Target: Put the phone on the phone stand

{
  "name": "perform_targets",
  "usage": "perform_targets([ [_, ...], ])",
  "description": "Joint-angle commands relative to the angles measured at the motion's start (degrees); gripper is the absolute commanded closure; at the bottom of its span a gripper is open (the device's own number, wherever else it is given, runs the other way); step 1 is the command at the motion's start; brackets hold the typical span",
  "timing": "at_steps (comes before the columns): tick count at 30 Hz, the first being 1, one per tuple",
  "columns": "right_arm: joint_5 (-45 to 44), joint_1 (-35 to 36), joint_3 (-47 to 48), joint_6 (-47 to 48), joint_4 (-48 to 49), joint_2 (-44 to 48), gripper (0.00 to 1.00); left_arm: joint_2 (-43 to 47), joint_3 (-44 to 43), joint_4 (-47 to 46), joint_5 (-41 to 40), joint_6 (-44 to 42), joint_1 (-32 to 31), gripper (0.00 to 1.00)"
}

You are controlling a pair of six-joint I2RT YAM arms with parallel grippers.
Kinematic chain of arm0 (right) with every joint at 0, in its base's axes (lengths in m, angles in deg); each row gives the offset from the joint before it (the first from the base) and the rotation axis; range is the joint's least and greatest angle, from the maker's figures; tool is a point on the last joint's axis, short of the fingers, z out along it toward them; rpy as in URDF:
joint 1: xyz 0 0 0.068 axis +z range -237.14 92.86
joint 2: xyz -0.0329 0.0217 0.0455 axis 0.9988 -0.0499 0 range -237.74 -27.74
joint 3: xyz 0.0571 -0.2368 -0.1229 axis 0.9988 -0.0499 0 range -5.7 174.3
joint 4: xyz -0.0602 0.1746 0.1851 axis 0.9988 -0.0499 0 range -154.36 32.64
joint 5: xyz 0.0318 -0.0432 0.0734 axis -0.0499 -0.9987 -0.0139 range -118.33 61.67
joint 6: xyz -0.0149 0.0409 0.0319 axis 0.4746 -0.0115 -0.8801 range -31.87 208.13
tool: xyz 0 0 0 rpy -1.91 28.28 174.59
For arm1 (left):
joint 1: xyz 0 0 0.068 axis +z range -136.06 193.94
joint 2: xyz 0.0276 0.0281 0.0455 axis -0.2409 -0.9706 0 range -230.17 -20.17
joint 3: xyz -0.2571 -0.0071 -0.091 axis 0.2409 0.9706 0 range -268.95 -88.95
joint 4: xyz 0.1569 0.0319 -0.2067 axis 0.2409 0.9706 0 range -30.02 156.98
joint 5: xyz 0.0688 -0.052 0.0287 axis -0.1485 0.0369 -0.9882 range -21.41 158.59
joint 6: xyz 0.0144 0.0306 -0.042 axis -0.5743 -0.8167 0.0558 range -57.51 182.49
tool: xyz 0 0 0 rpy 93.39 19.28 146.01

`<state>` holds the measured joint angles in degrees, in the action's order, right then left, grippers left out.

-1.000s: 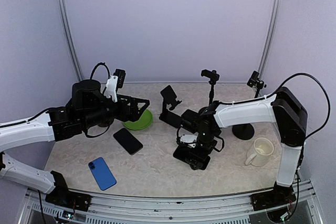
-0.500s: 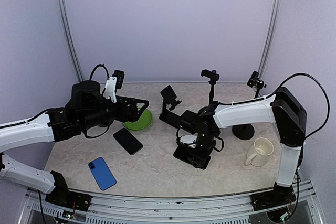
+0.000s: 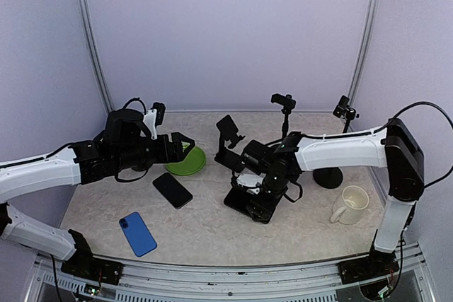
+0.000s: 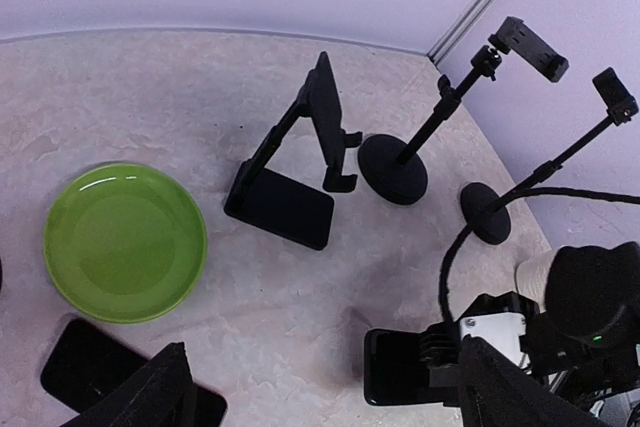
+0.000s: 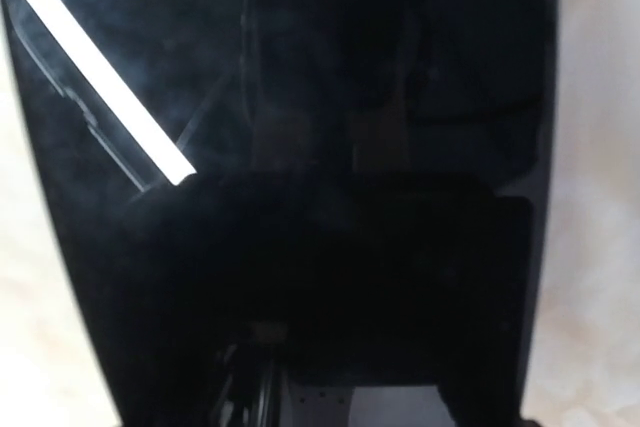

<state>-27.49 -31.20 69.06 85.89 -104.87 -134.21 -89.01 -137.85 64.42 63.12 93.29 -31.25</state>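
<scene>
A black phone (image 3: 248, 205) lies glass-up under my right gripper (image 3: 259, 187), which is shut across its width; the phone's near end is tilted a little off the table. Its dark screen (image 5: 330, 97) fills the right wrist view and hides the fingers there. The left wrist view shows the same phone (image 4: 395, 369) with a black finger clamped on its edge. The black phone stand (image 3: 228, 143) is behind it and to the left, its cradle empty (image 4: 300, 167). My left gripper (image 3: 180, 145) hovers open over the green plate, holding nothing (image 4: 325, 352).
A green plate (image 3: 187, 162) sits left of the stand. A second black phone (image 3: 172, 189) and a blue phone (image 3: 137, 233) lie at the front left. Two tripod clamps (image 3: 284, 114) (image 3: 329, 175) and a cream mug (image 3: 352, 203) stand to the right.
My right gripper has closed on the black phone and carried it a little left and away from the front edge. The left arm has come down a little.
</scene>
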Motion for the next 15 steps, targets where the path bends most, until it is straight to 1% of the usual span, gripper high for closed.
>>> perform_targets([
  [1,3.08,0.59,1.69,-0.46,5.18,6.07,0.64,-1.08,-1.34,1.25,6.50,4.78,2.71,0.15],
  [3,3.81,0.57,2.06,-0.07,7.23,8.46,0.64,-1.00,-0.62,0.45,9.58,5.62,3.60,0.17],
  [6,3.71,0.64,1.91,-0.43,10.75,11.16,0.63,-0.10,0.44,-3.25,13.40,5.03,3.88,0.20],
  [11,1.07,0.65,4.05,-0.44,14.48,12.51,0.63,0.65,1.90,-9.45,18.49,5.19,4.03,0.21],
  [13,2.02,0.64,4.40,0.04,17.72,13.68,0.62,0.16,2.18,-11.83,20.85,6.06,4.45,0.21],
  [15,1.00,0.53,4.60,-0.13,20.17,14.51,0.61,-0.57,2.16,-13.93,23.45,6.51,4.65,0.22],
])
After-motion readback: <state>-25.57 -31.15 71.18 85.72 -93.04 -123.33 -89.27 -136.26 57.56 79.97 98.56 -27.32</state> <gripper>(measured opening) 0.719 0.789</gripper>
